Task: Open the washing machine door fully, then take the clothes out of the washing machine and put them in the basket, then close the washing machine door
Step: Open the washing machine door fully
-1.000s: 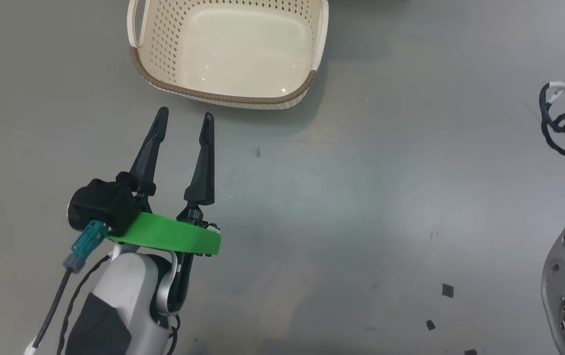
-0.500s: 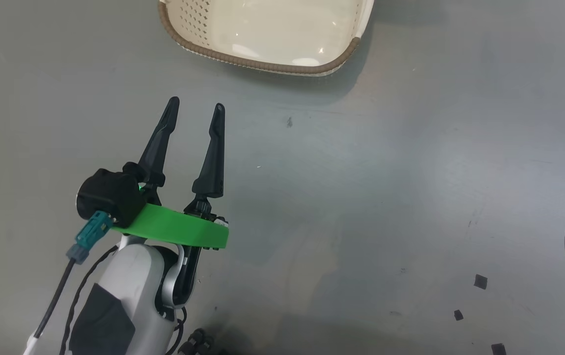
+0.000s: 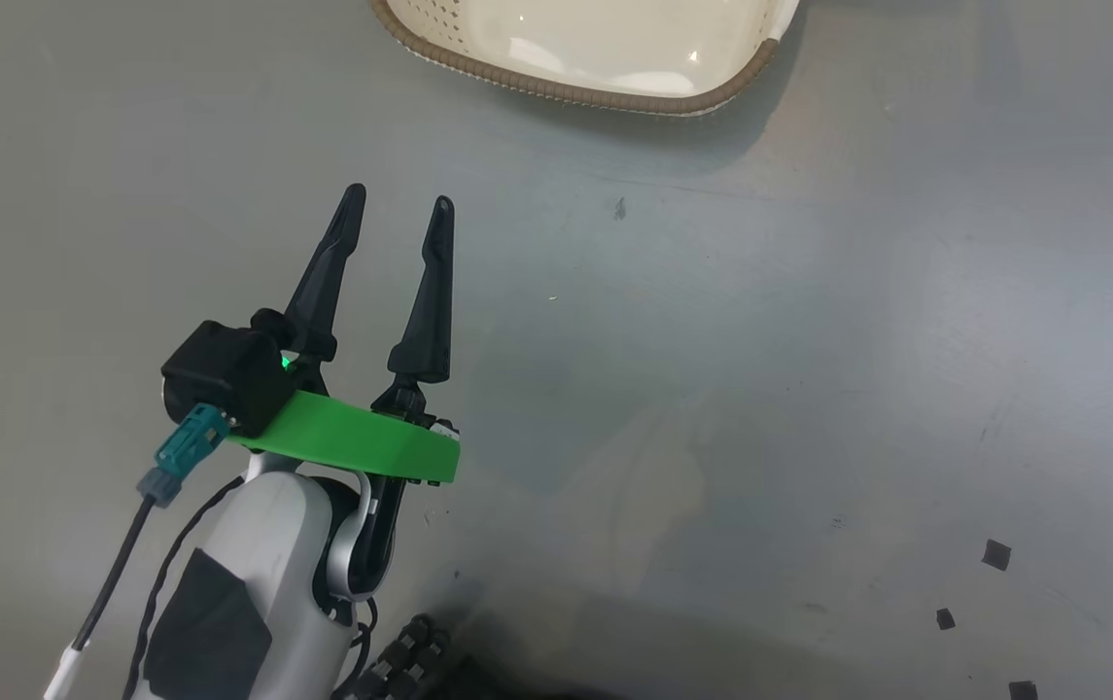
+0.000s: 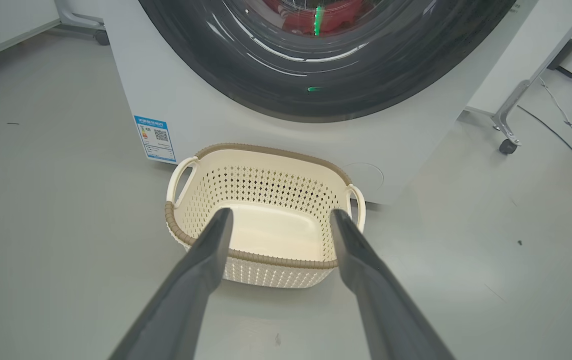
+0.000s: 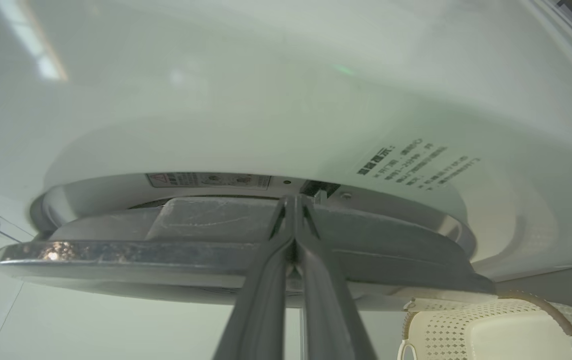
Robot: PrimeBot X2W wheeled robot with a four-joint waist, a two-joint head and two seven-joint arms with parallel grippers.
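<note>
Left wrist view shows clothes (image 4: 340, 17) behind washing machine door (image 4: 266, 85).

Lab: grey floor (image 3: 760, 340), castored frame (image 4: 530, 79)

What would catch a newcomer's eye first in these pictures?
The washing machine door, a glossy black ring with the red clothes behind its glass, looms at the top of the left wrist view, with the cream basket on the floor just before it. In the head view the open left claw stands out above a bright green band. The right claw, shut, points at the door's edge.
</note>
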